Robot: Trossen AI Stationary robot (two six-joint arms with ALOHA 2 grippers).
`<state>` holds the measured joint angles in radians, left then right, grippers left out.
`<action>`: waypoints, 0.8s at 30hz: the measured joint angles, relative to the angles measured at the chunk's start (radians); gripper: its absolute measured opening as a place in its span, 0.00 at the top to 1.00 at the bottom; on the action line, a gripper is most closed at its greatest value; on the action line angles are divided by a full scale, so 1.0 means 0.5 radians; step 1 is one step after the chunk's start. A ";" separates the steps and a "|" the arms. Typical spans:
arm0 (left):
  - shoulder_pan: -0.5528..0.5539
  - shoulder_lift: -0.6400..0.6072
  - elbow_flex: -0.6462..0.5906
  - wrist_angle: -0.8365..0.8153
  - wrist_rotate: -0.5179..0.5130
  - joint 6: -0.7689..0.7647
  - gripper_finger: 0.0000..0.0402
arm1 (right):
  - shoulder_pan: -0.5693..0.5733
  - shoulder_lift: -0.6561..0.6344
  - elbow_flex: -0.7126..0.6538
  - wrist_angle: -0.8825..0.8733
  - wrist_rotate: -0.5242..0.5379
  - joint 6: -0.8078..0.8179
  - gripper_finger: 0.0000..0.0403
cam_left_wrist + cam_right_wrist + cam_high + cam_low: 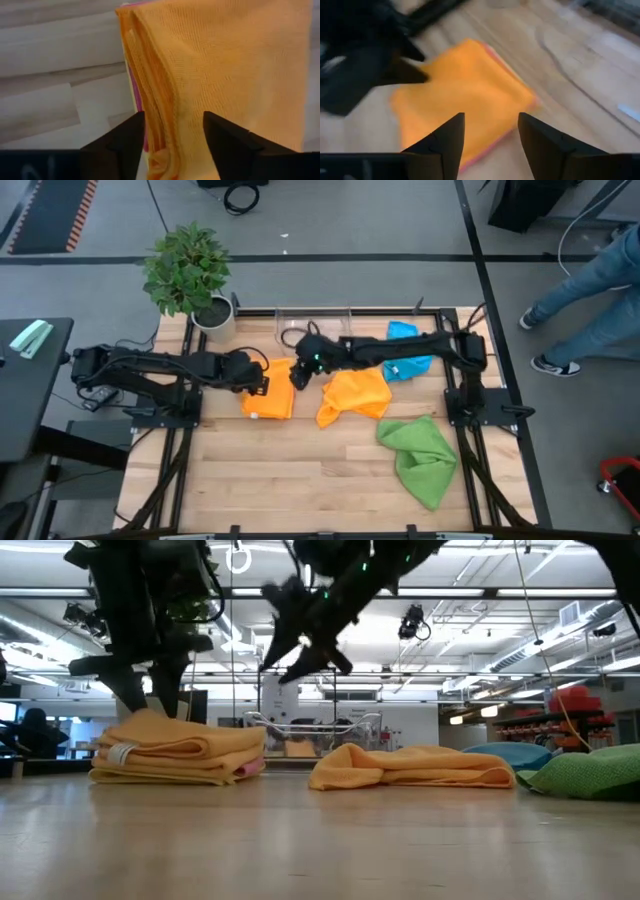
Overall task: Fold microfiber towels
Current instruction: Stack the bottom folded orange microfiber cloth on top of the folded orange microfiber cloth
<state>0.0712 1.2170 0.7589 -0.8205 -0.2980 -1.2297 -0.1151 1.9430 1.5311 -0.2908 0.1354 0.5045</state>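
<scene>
The folded orange microfiber towel [268,401] lies flat on the wooden desk [300,480], stacked on a pink one whose edge peeks out underneath. Both grippers have their fingers apart and hold nothing: the left gripper [172,137] hangs just over the stack's edge, and the right gripper [487,140] hovers above it, a little toward the middle of the desk. From where I stand, this looks like the approach to a grasp. To grasp cleanly, I'd say both grippers should come in to the folded towel and close on it, taking care that no finger snags a layer and drags the stack askew. Next in reach is the crumpled orange towel [355,395] just beside the stack; the rumpled green towel [422,458] and blue towel [405,350] wait nearby.
</scene>
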 joint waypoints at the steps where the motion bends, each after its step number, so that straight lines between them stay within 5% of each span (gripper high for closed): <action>1: 0.009 -0.027 0.002 0.010 0.017 0.034 0.44 | 0.054 -0.015 0.000 0.018 0.007 0.000 0.52; 7: 0.073 -0.233 0.003 -0.087 0.023 0.189 0.38 | 0.386 0.216 0.001 0.346 0.072 0.053 0.59; 12: 0.081 -0.368 0.003 0.115 -0.197 0.551 0.42 | 0.459 0.416 -0.004 0.615 0.197 0.112 0.83; 15: 0.142 -0.273 0.000 0.247 -0.146 0.863 0.50 | 0.432 0.501 -0.003 0.756 0.199 0.138 0.97; 24: 0.321 0.141 -0.004 0.455 0.115 1.244 0.91 | 0.319 0.652 -0.003 0.766 0.086 0.357 0.98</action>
<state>0.2320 1.2873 0.7570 -0.5928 -0.2403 -0.6078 0.0444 2.2692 1.5295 0.0920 0.1786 0.6831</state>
